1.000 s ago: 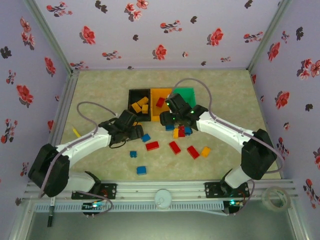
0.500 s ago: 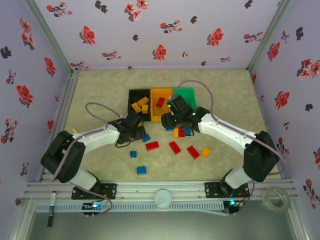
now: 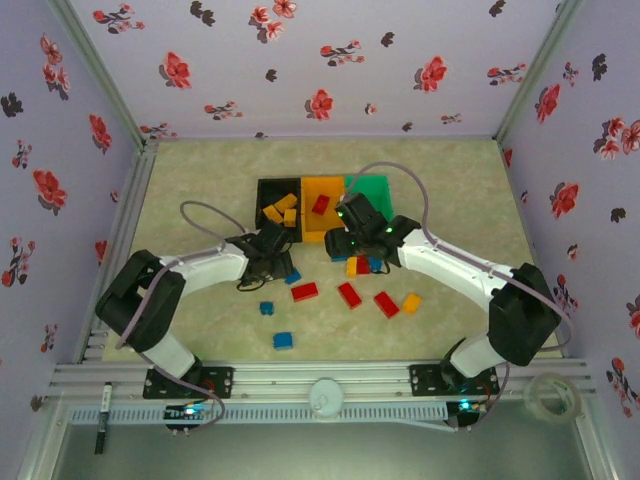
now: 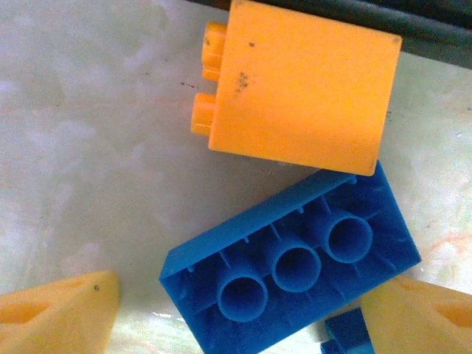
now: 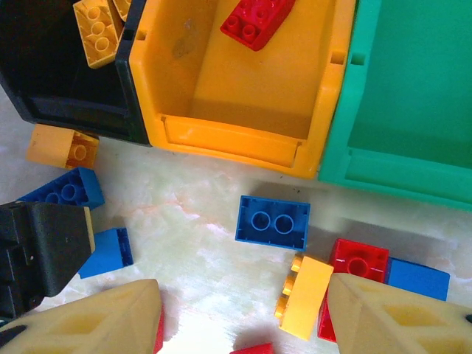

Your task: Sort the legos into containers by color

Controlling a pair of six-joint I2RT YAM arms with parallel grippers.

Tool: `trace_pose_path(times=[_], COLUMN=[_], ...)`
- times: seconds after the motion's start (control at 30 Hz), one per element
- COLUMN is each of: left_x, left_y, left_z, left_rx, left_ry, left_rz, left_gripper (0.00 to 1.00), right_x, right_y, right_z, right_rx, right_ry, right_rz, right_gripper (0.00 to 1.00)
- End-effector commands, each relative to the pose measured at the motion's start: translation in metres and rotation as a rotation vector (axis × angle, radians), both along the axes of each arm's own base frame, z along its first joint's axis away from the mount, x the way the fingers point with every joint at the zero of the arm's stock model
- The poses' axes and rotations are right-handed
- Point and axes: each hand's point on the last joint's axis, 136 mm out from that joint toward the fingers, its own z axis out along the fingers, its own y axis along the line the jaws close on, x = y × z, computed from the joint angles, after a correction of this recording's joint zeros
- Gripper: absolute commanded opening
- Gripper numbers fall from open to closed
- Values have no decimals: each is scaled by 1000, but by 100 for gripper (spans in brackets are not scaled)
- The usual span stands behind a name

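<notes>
We see black, orange and green bins (image 5: 228, 140), red, blue and orange bricks (image 5: 271, 221), lilac walls (image 3: 300, 60) with red flowers (image 3: 320, 103).

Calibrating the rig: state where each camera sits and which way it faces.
Top external: above and behind, looking down at the table; left arm, right arm, bases show.
Left wrist: close over the table, facing down at a blue brick; fingertips at bottom corners.
Right wrist: facing down at the bins' near walls; fingertips at bottom.
Shared: top and right wrist both show the red brick in the orange bin.
</notes>
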Motion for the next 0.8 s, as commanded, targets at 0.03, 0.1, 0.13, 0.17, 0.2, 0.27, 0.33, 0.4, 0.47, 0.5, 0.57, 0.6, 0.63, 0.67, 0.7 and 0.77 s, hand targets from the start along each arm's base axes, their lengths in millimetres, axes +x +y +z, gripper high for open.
trace_pose_path(times=[0.03,0.1,0.13,0.17,0.2,0.27,0.33,0.4,0.47,0.5,0.57,0.6,0.63,0.67,0.7,0.77], left_x=[12,13,13,14,14,14,14,16,17,18,20,21,22,22,23,24], left_y=[-9,-9,-9,-10,-10,-11,-11,-11,-11,-10,-8,-7,-6,-6,-6,-4], left_z=[3,3,3,3,3,5,8,12,14,15,15,16,15,15,14,12], left_rx=[2,6,9,8,7,2,-14,-36,-47,-49,-47,-49,-50,-49,-49,-37], left_ry=[-30,-27,-27,-28,-28,-32,-43,-61,-76,-81,-91,-95,-98,-99,-97,-93], left_rz=[-18,-21,-23,-26,-26,-23,-11,11,37,53,82,99,109,119,127,141], left_gripper=[82,82,82,83,85,89,90,91,91,91,91,91,91,91,91,91], right_x=[-3,-3,-2,-3,-3,-3,-4,-4,-4,-5,-5,-5,-5,-5,-5,-6], right_y=[-6,-6,-7,-7,-7,-8,-9,-10,-10,-10,-10,-10,-10,-11,-11,-12], right_z=[1,0,0,-1,0,-1,-2,-3,-5,-5,-6,-6,-6,-6,-6,-6], right_rx=[-18,-24,-25,-27,-26,-30,-34,-36,-38,-38,-38,-38,-39,-40,-41,-43], right_ry=[-10,-9,-9,-7,-9,-8,-7,-6,-5,-3,-2,-2,-1,-1,-3,-2], right_rz=[-12,-13,-13,-12,-11,-12,-15,-14,-16,-15,-15,-15,-15,-15,-15,-15], right_gripper=[62,62,62,62,62,63,63,63,63,63,63,63,63,63,63,63])
